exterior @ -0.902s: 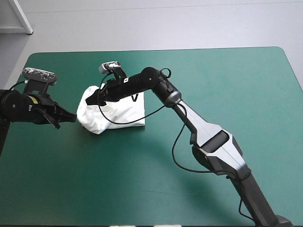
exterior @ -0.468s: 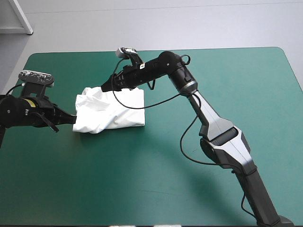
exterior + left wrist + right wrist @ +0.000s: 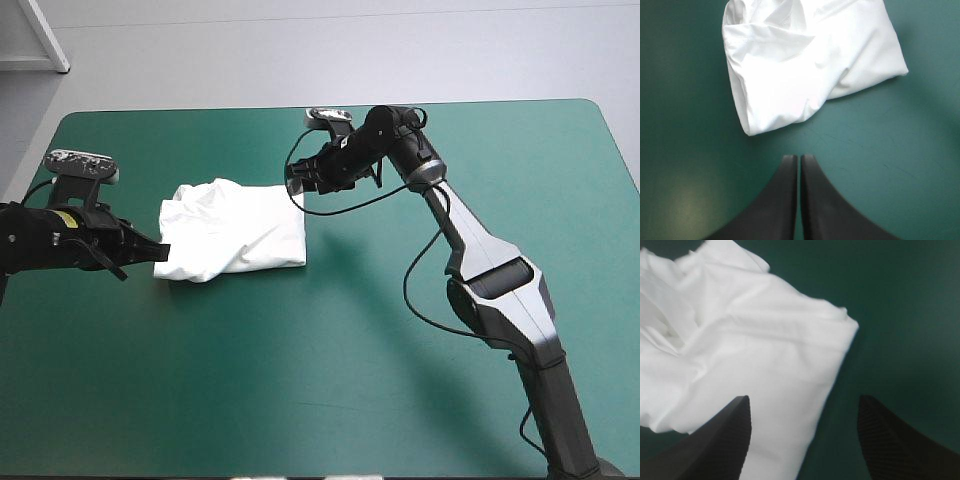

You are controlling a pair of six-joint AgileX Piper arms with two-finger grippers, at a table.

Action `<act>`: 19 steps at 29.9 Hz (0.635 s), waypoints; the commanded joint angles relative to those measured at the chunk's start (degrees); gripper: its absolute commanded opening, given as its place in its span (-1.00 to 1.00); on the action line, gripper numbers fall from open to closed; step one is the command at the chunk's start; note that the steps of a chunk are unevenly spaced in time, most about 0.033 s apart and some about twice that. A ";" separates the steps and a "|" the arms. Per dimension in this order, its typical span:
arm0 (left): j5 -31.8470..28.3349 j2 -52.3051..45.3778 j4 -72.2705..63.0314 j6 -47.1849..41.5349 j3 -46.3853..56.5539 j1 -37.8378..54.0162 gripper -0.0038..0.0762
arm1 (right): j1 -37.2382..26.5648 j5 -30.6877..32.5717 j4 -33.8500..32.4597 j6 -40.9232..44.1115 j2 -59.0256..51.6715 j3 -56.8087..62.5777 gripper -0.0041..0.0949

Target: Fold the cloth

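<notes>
The white T-shirt (image 3: 233,230) lies as a folded, rumpled bundle on the teal-green cover, left of the table's middle. My left gripper (image 3: 158,250) rests shut at the bundle's left edge; in the left wrist view the T-shirt (image 3: 807,62) lies just ahead of the gripper (image 3: 799,159), with bare cover between them. My right gripper (image 3: 296,180) hangs open over the bundle's far right corner, holding nothing. In the right wrist view its fingers (image 3: 722,440) stand wide apart above the T-shirt (image 3: 740,360).
Bare teal-green cover (image 3: 330,370) spreads across the front and right of the table. The table's far edge (image 3: 330,106) runs just behind the right arm.
My right gripper let go of the T-shirt and drew back to the right. The lifted cloth dropped flat into a bundle. My left gripper stayed close to its left edge.
</notes>
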 commanded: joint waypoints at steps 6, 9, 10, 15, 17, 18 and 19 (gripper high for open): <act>1.01 -1.08 -0.59 0.07 -1.37 0.05 -0.86 | 1.68 -2.37 2.85 -2.96 -6.12 9.64 0.26; 1.46 -1.08 -0.59 1.32 -1.37 0.05 -0.86 | 2.77 -3.63 3.73 -4.07 -5.44 9.96 0.26; 1.57 -1.08 -0.59 1.26 -1.37 0.05 -0.86 | 3.26 -4.26 4.46 -4.07 -5.18 9.96 0.26; 2.17 -1.08 -0.59 2.00 -1.37 0.05 -0.86 | 5.02 -6.41 7.95 -4.20 -2.55 9.96 0.25; 2.17 -1.08 -0.59 2.57 -1.37 0.05 -0.86 | 5.49 -6.57 8.37 -5.01 -1.79 9.96 0.24; 2.17 -1.08 -0.59 2.57 -1.37 0.05 -0.86 | 5.89 -6.57 8.37 -5.29 -1.51 9.96 0.19; 2.17 -1.08 -0.59 2.57 -1.37 0.05 -0.86 | 6.02 -6.57 8.12 -6.13 -1.40 9.96 0.11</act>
